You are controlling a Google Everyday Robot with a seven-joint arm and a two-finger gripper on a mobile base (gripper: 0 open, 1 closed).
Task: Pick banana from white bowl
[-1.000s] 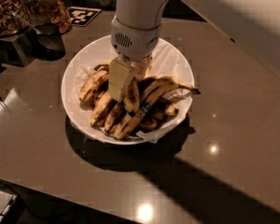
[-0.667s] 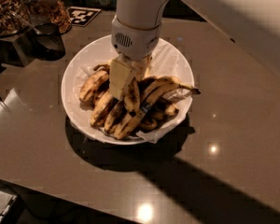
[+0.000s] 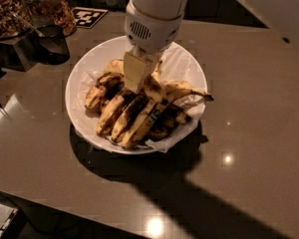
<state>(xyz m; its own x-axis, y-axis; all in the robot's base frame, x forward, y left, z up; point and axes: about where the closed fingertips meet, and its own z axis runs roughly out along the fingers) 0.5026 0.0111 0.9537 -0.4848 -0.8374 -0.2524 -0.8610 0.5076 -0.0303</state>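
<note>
The white bowl [image 3: 82, 76], wide and lined with crinkled white paper, sits on the brown table and holds several overripe bananas. My gripper [image 3: 138, 75] reaches down from a white wrist into the middle of the pile. It looks shut on the banana [image 3: 153, 88], a brown-black blotched one whose upper end is pressed against the pale finger [image 3: 134, 71]. The rest of that banana curves right over the pile. A longer banana with a sticker [image 3: 145, 119] lies in front, untouched. The gripper hides the bananas right beneath it.
Jars of nuts [image 3: 7, 9] and a dark cup [image 3: 50, 44] stand at the back left, near a black-and-white marker tag [image 3: 87, 16]. The table's front edge [image 3: 65, 205] runs along the lower left. The arm's shadow falls below the bowl.
The gripper has risen slightly and shifted right. The blotched banana end beside the finger has moved up with it. The bowl has not moved.
</note>
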